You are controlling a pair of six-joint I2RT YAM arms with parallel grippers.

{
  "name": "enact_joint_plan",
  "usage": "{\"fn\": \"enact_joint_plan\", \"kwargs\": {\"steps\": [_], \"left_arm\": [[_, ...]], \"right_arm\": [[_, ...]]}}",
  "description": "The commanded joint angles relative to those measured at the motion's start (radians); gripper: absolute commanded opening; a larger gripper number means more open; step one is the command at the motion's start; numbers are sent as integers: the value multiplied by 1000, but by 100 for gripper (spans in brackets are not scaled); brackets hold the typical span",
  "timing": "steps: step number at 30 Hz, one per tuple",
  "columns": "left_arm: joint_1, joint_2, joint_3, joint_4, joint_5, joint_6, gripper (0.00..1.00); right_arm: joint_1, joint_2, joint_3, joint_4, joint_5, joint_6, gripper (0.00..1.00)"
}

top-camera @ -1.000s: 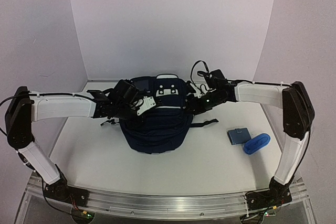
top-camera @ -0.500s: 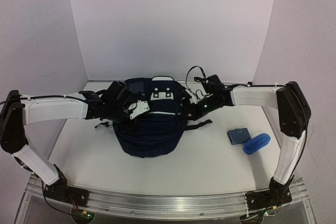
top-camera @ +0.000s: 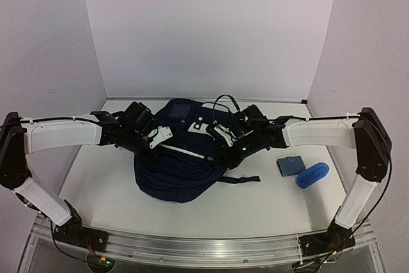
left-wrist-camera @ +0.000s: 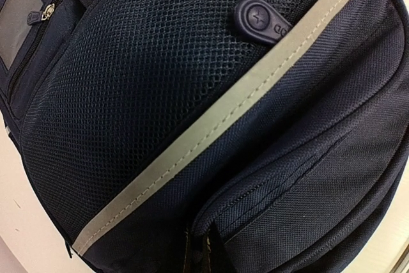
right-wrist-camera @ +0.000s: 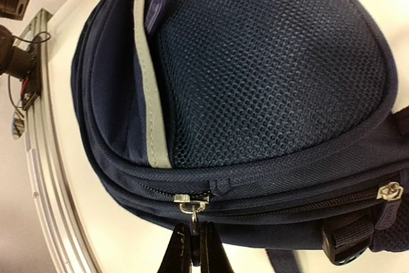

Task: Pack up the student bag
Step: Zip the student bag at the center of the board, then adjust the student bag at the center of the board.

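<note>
Left gripper (left-wrist-camera: 198,257) is pinched narrow on a seam of the student bag (top-camera: 179,171), which lies mid-table (top-camera: 255,202) between both arms, mesh panel and pale stripe facing up. Right gripper (right-wrist-camera: 193,254) is closed tight on the metal zipper pull (right-wrist-camera: 191,209) at the bag's right side. Further right, apart from the bag, sit a small blue pouch (top-camera: 291,165) and a bright blue case (top-camera: 312,174)
</note>
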Motion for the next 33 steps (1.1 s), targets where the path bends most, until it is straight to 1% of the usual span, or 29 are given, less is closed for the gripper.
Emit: {"fn": "enact_joint_plan", "kwargs": {"steps": [1, 2, 3, 4, 6, 7, 8, 9, 10, 13, 14, 15, 18, 20, 22, 23, 25, 27, 29, 31, 33], "left_arm": [[56, -68, -55, -64, -132, -21, 0], [57, -77, -78, -63, -143, -5, 0], [60, -84, -88, -68, -146, 6, 0], [61, -86, -97, -75, -150, 19, 0], [62, -90, -112, -83, -160, 44, 0], [63, -92, -115, -76, -164, 57, 0], [63, -93, -114, -71, -168, 64, 0], [63, -90, -110, -65, -172, 70, 2], [62, -85, -103, -64, -174, 74, 5], [62, -72, -76, -71, -179, 71, 19], [62, -75, -63, -72, -182, 52, 26], [62, -82, -52, -74, -186, 18, 35], [63, -121, -4, -95, -189, -106, 51], [62, -143, 34, -126, -198, -243, 60], [62, -154, 62, -156, -209, -377, 76], [62, -155, 75, -175, -215, -476, 83], [61, -147, 86, -208, -220, -628, 89], [61, -129, 92, -243, -222, -773, 92], [60, -121, 83, -259, -201, -926, 94], [59, -122, 59, -255, -166, -1050, 98], [58, -128, 32, -259, -155, -1160, 100]], "right_arm": [[-152, 28, 104, -47, 150, -9, 0], [-183, 39, 122, -53, 151, -7, 0], [-197, 43, 132, -65, 143, -13, 5], [-204, 39, 139, -75, 121, -24, 12], [-205, 16, 138, -90, 0, -29, 34], [-204, 10, 144, -98, -52, -26, 48], [-204, 5, 160, -112, -100, -26, 59], [-204, 7, 188, -127, -123, -28, 66], [-205, 16, 229, -149, -131, -36, 71], [-218, 80, 392, -196, -126, -57, 83], [-224, 115, 446, -199, -111, -56, 86], [-231, 147, 511, -199, -99, -52, 88], [-238, 271, 684, -196, -68, -37, 91], [-238, 363, 797, -195, -64, -20, 91], [-238, 466, 926, -194, -40, 4, 91], [-240, 514, 979, -195, -26, 17, 91], [-241, 613, 1096, -194, 9, 36, 93], [-244, 716, 1206, -186, 35, 67, 93], [-245, 777, 1288, -158, 65, 88, 96], [-248, 828, 1316, -116, 82, 108, 98], [-250, 864, 1328, -87, 80, 125, 98]]}}
